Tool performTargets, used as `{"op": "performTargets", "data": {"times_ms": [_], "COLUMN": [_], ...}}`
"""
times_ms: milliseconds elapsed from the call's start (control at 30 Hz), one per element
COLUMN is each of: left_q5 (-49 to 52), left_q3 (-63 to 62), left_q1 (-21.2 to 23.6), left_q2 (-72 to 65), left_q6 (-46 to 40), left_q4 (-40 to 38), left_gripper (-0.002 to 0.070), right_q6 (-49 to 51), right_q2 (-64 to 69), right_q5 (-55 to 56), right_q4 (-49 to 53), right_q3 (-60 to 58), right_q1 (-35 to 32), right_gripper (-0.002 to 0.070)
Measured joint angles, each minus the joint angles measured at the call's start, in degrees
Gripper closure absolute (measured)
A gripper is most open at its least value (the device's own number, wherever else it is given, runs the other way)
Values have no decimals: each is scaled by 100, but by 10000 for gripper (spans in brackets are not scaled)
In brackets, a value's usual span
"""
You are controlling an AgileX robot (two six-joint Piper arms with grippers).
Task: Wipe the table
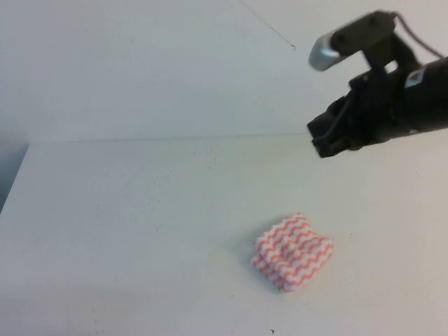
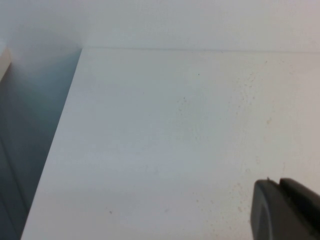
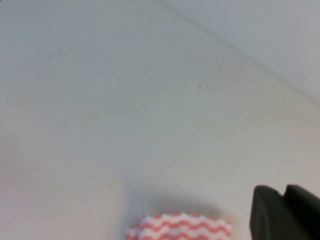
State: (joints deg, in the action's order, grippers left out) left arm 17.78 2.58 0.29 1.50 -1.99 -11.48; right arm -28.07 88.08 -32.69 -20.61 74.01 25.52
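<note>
the cloth (image 1: 292,252) lies on the table (image 1: 126,217), in the near right part of it as i see it from the high camera. it is a small folded pad with red and white zigzag stripes, sitting flat, one corner turned toward me, with bare table top all round it. nothing touches it. the right gripper (image 1: 327,140) hangs in the air at the right side, raised well above the table and farther back than the cloth, so the two are well apart. it points toward the robot's left and a little downward. in the right wrist camera its two dark fingertips (image 3: 267,210) sit pressed almost together with only a thin seam between them, clenched on nothing, and the cloth's striped edge shows on the table beyond them. a silver-capped camera (image 1: 327,52) rides on top of that arm, with a thin cable running back from it. the left gripper (image 2: 279,186) appears only in its own wrist camera: its tips are likewise closed against each other, empty, over bare table near the left edge, where the far corner meets the pale wall (image 2: 200,22). i cannot tell whether it rests on the surface or floats above it.
</note>
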Motion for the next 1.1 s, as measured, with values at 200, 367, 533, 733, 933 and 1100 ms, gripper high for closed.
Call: {"op": "performTargets", "data": {"times_ms": [200, 367, 533, 733, 933, 1100], "left_q5": [0, 0, 0, 0, 0, 0], "left_q3": [0, 0, 0, 0, 0, 0], "left_q1": [0, 0, 0, 0, 0, 0], "left_q2": [0, 0, 0, 0, 0, 0], "left_q6": [0, 0, 0, 0, 0, 0], "left_q4": [0, 0, 0, 0, 0, 0], "left_gripper": [675, 674, 675, 675, 675, 675], "right_q6": [1195, 3006, 5177, 6620, 7054, 7063], "right_q2": [-1128, -2133, -3568, -5140, -6591, -7546], "right_q5": [-78, 167, 511, 489, 440, 440], "right_q4": [1717, 3967, 5710, 6609, 6051, 5742], "right_q3": [0, -593, -1971, -3756, -5034, -5618], "right_q1": [0, 0, 0, 0, 0, 0], "right_gripper": [667, 671, 671, 671, 671, 672]}}
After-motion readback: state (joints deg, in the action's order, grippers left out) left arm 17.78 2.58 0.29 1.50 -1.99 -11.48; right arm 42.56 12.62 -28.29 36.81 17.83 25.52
